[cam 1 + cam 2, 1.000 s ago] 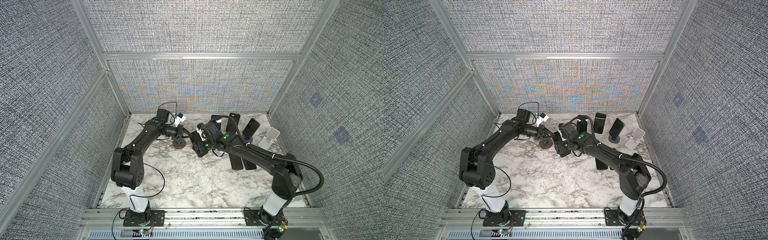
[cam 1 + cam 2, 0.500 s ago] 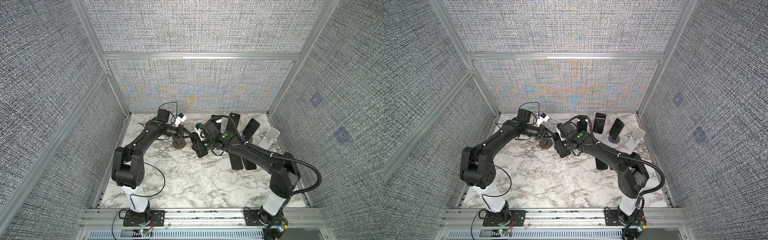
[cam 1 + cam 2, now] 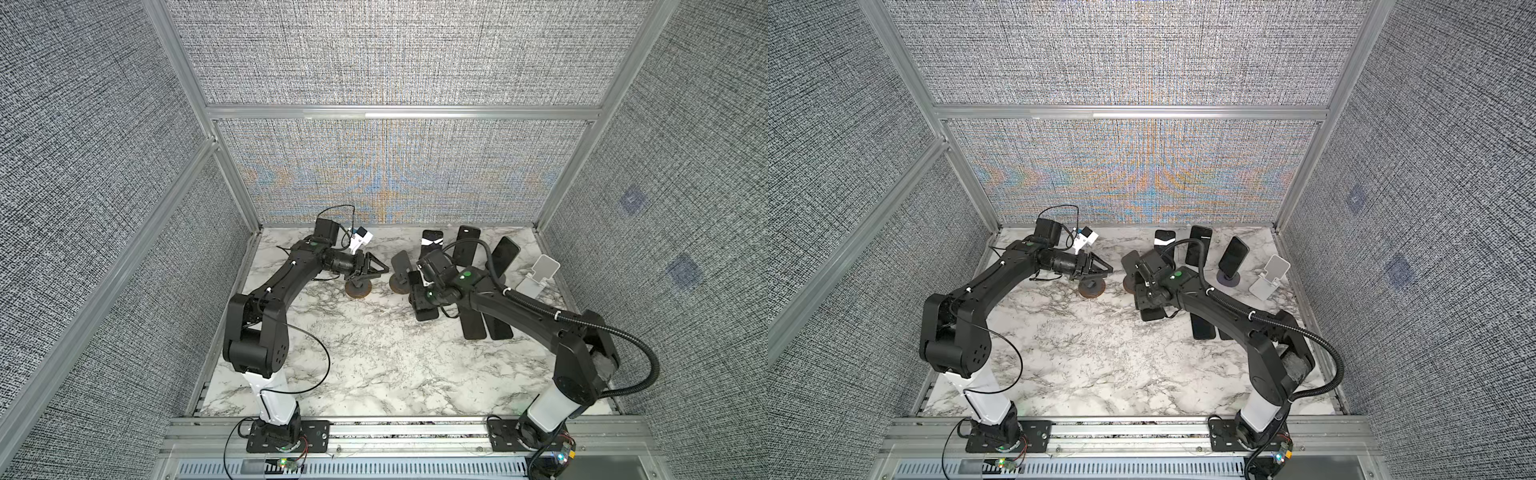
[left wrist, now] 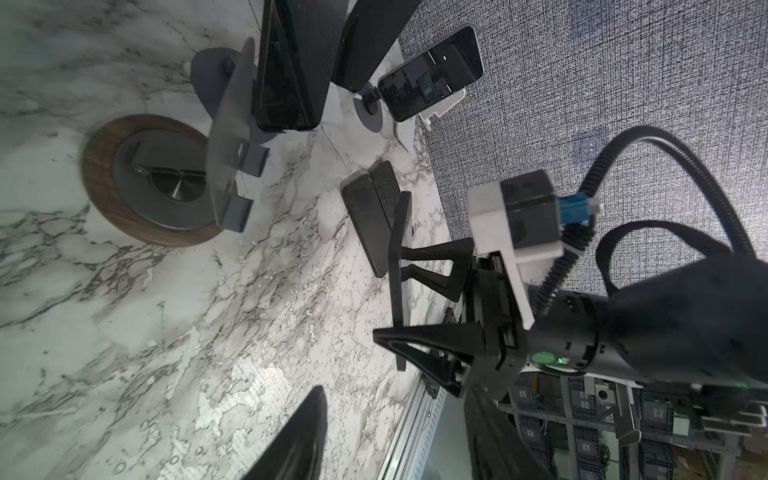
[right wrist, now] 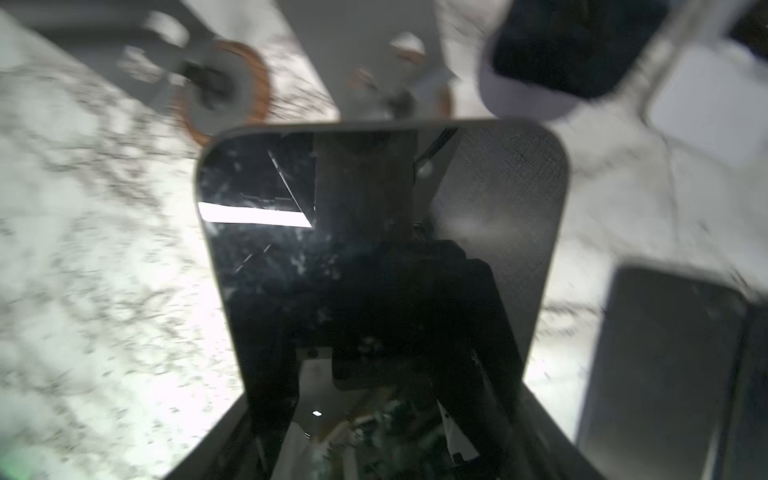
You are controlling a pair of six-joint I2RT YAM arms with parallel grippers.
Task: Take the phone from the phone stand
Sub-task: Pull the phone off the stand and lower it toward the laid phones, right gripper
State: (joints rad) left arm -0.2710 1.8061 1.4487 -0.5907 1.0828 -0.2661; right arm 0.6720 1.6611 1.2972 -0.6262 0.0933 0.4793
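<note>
Phone [image 5: 374,228] gripped in low, outstretched right hand [image 3: 419,291] (left hand [image 3: 379,271] level, released, empty)

Grey fabric walls [image 3: 374,62], aluminium frame [image 3: 399,113], marble tabletop [image 3: 374,365]

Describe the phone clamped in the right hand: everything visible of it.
The phone is a thin black slab with rounded corners. Its glossy glass face mirrors the hand and a bright light strip. The right hand clamps it from opposite sides near one end. It appears to be held above the marble table, clear of the phone stand, whose cradle is empty. Nothing else visibly touches it.
</note>
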